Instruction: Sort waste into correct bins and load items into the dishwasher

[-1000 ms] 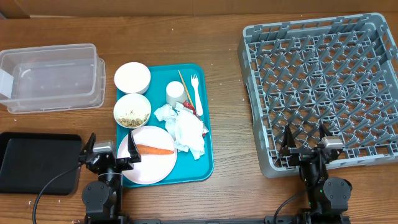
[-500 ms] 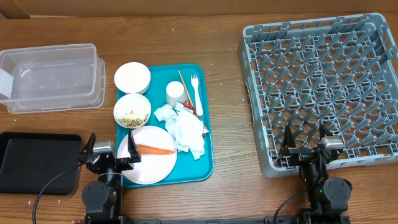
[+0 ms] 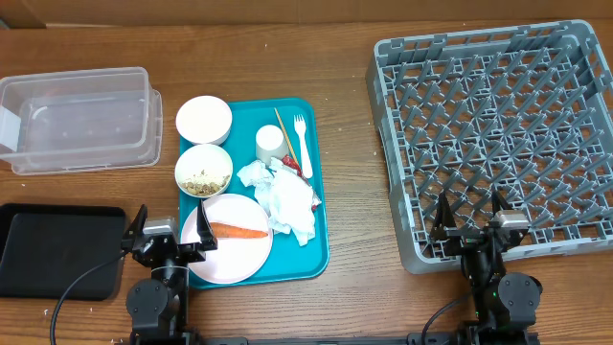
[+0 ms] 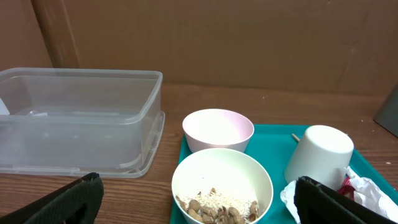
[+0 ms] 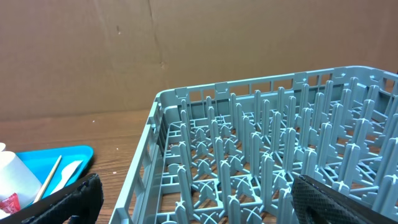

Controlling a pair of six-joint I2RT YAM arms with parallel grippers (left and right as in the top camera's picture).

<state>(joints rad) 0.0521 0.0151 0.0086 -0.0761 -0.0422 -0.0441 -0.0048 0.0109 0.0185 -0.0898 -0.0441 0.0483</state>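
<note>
Teal tray [image 3: 308, 257] sits mid-table and carries all the items and waste. The white plate [image 3: 230, 257] is at its near end with the carrot [image 3: 238, 231] lying across it. Crumpled napkins [image 3: 287, 201] are just right of the plate. The bowl with grain crumbs [image 3: 203, 171] is behind the plate, and the pinkish bowl [image 3: 203, 120] is behind that. Cup [image 3: 269, 143], chopstick [image 3: 283, 129] and fork [image 3: 304, 144] are at the far right of the tray. Clear tub [image 3: 153, 115] is far left, black tray [image 3: 57, 251] near left, and grey dish rack [image 3: 498, 134] on the right, well apart from the teal tray.

Left gripper [image 3: 170, 220] is held up above the near edge between the black tray and the plate, fingers pointing away, jaws spread wide. In the overhead view its right finger overlaps the plate rim; they don't touch. Right gripper [image 3: 468, 216] is in the same pose over the rack's near wall, jaws spread wide.

The red wrapper [image 3: 292, 165] is mostly buried under the napkins. The tub, black tray and rack are all cut by the frame edges. Both arm bases are cropped at the bottom. The wrist views show only dark finger [image 4: 68, 202] stubs in the lower corners. The left wrist view misses the plate and carrot. The right wrist view shows mainly rack pegs.
</note>
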